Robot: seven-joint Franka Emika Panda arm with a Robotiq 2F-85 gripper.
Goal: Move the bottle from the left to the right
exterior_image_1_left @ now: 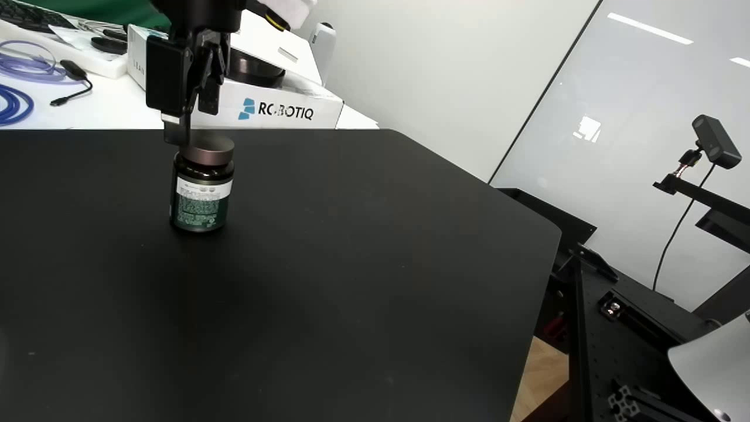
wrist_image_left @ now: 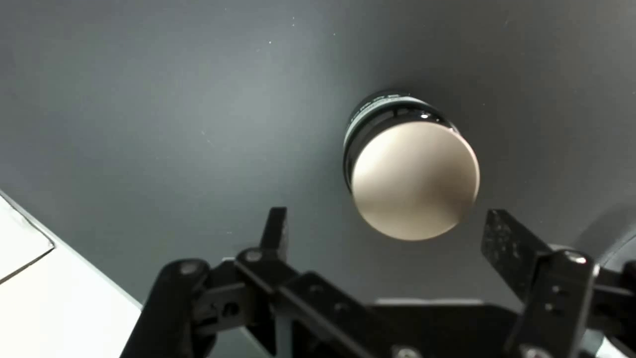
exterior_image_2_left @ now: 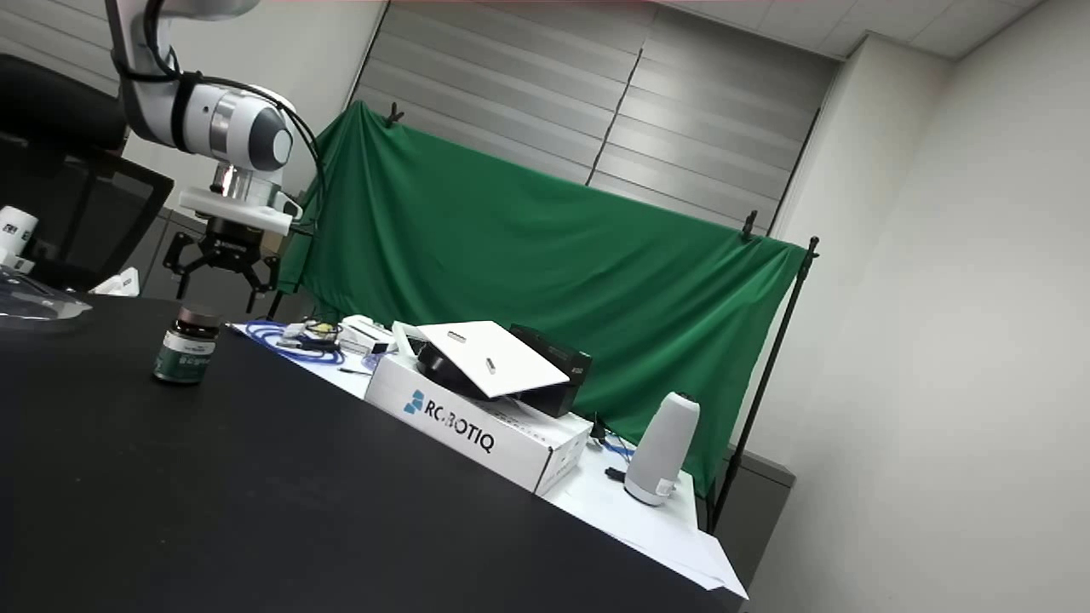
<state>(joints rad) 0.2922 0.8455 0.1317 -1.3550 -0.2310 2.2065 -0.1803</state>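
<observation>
Tool (exterior_image_2_left: 216, 300) spread above the bottle (exterior_image_2_left: 185, 349).

Bottle (exterior_image_1_left: 202, 183): near black, its label (exterior_image_1_left: 203, 206) green below a white band (exterior_image_1_left: 204, 189), pale print
Cap (exterior_image_1_left: 210, 153): brown; pale beige in the wrist view
Pincer (exterior_image_2_left: 217, 295): black
Bench (exterior_image_1_left: 369, 275): black to dark grey
Box (exterior_image_2_left: 485, 432): white, black ROBOTIQ lettering, blue mark
Coils (exterior_image_1_left: 30, 106) near the box: blue, pale violet
Cloth (exterior_image_2_left: 545, 243) behind the box: plain green
Blind (exterior_image_2_left: 511, 77) behind the box: banded grey

Likely robotics lab: robot arm (exterior_image_2_left: 217, 123), Robotiq box (exterior_image_2_left: 468, 436), mounted camera (exterior_image_1_left: 716, 141).
</observation>
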